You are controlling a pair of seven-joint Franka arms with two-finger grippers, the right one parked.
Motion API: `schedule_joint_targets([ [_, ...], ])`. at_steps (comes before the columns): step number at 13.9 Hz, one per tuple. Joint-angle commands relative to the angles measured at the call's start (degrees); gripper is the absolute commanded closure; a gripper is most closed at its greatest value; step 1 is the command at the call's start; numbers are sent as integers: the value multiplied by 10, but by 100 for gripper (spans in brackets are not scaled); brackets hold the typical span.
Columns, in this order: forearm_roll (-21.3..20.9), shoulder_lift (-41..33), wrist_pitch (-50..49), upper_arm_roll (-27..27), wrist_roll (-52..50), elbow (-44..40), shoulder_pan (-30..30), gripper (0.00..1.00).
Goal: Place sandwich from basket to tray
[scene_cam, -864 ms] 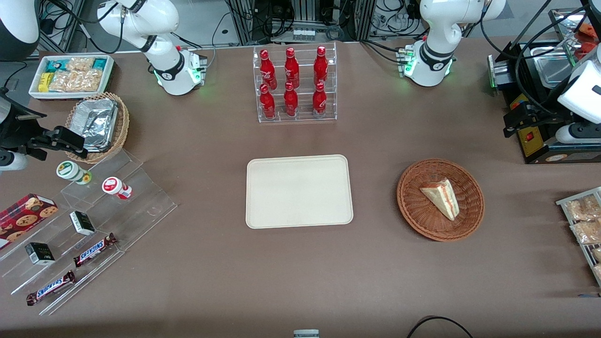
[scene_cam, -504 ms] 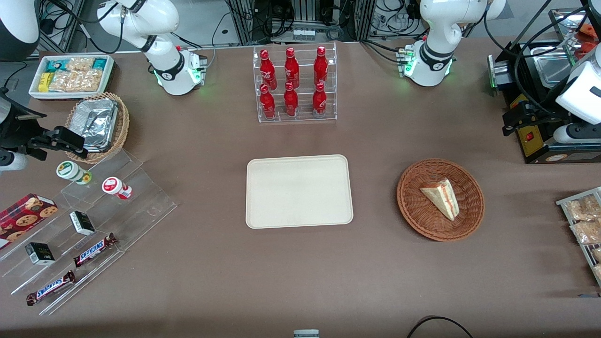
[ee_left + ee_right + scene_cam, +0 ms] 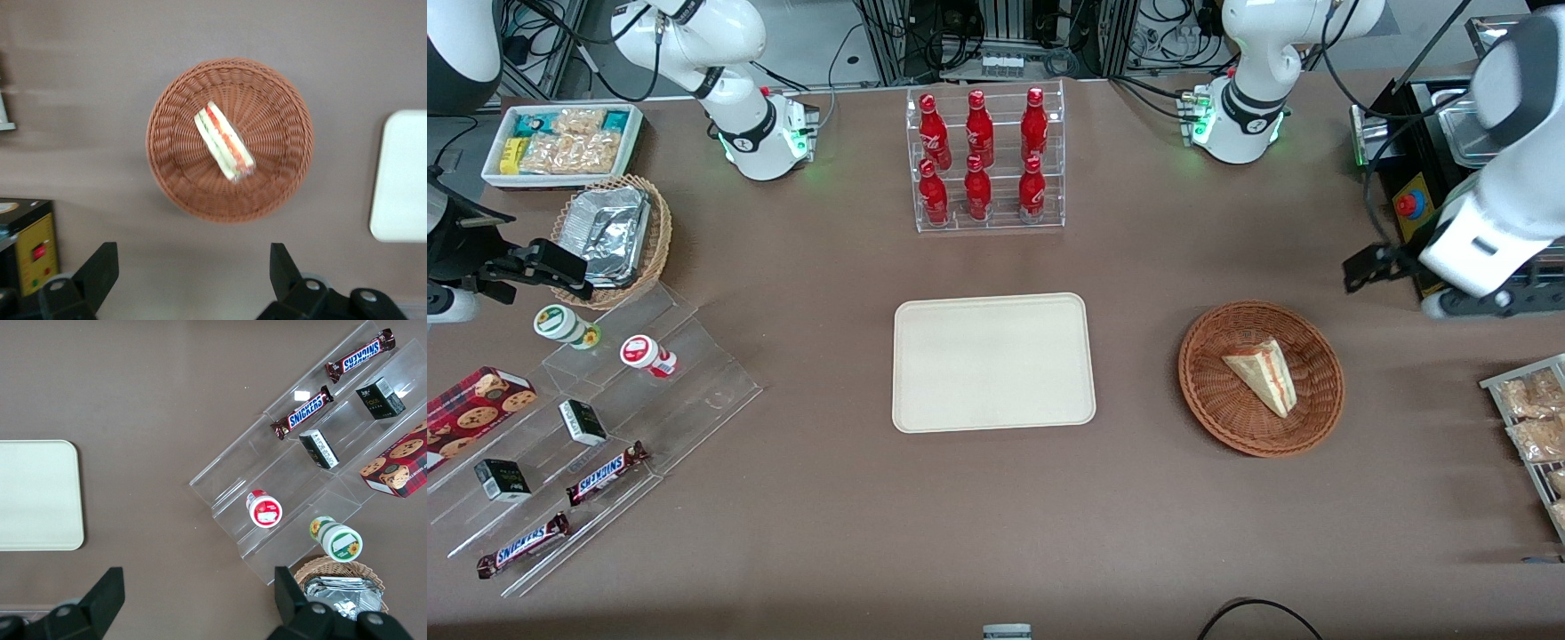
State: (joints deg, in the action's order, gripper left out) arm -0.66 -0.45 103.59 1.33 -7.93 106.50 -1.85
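Note:
The sandwich (image 3: 1264, 374), a pale wedge with red and orange filling in clear wrap, lies in the round reddish-brown basket (image 3: 1214, 400). The cream tray (image 3: 993, 363) lies flat at the table's middle, bare, beside the basket toward the parked arm's end. My left gripper (image 3: 1373, 268) hangs high above the table, just off the basket's rim toward the working arm's end and farther from the front camera. In the left wrist view the gripper (image 3: 192, 267) is open and holds nothing, with the sandwich (image 3: 223, 143), the basket (image 3: 283, 183) and a tray edge (image 3: 400, 177) below.
A black box with a yellow panel and red button (image 3: 1408, 206) stands close to my gripper. A clear rack of red bottles (image 3: 984, 160) stands farther back than the tray. A wire rack of snack packets (image 3: 1529, 418) lies at the working arm's table edge.
My left arm has swung out from over the black box toward the basket and nearer the front camera. The box's red button now shows. Sandwich, basket and tray have not moved.

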Motion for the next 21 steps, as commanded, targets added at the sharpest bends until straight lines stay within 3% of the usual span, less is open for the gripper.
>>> schedule_joint_targets([
  [1, -7, -19, 121, 4, -72, 110, 3, 0],
  [5, -6, -3, 272, 11, -197, 202, -2, 0],
  [9, -6, 44, 332, 33, -299, 210, -3, 0],
  [21, -7, 149, 438, 37, -302, 234, 0, 0],
])
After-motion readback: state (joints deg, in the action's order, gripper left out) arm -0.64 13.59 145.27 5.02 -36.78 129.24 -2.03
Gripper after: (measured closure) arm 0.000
